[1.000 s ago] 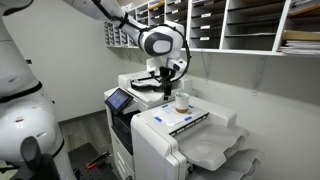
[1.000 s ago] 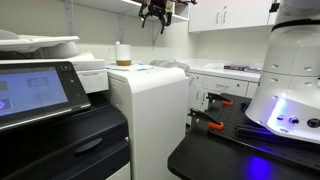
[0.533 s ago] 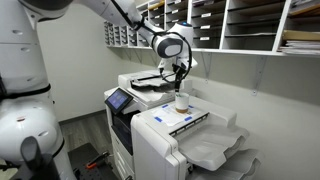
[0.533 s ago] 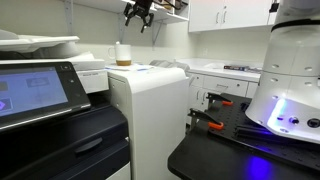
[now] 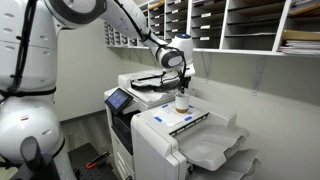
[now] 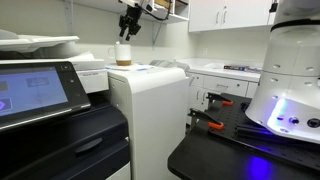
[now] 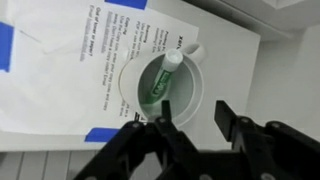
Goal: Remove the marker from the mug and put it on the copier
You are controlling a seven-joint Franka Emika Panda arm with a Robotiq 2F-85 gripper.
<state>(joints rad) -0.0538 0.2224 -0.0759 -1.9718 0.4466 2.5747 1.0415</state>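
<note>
The small cream-white mug [image 7: 160, 85] stands on the flat top of the white copier [image 5: 160, 130], on a printed sheet. A green-and-white marker [image 7: 165, 73] leans inside it, tip toward the rim. In both exterior views the mug [image 5: 181, 101] [image 6: 123, 55] sits just below my gripper [image 5: 182, 78] [image 6: 128, 27]. In the wrist view my gripper [image 7: 192, 112] hangs open and empty above the mug's near rim, its two black fingers [image 7: 224, 115] spread apart.
A printed sheet [image 7: 90, 60] with blue tape corners lies under the mug. Wall pigeonhole shelves [image 5: 230, 22] hang close above and behind. The copier's dark touch panel [image 6: 35, 88] and grey output trays [image 5: 215, 150] sit lower. The robot's base [image 6: 290, 80] stands beside.
My gripper has moved across and down over the last second, from off to one side to directly above the mug. The mug and marker have not moved.
</note>
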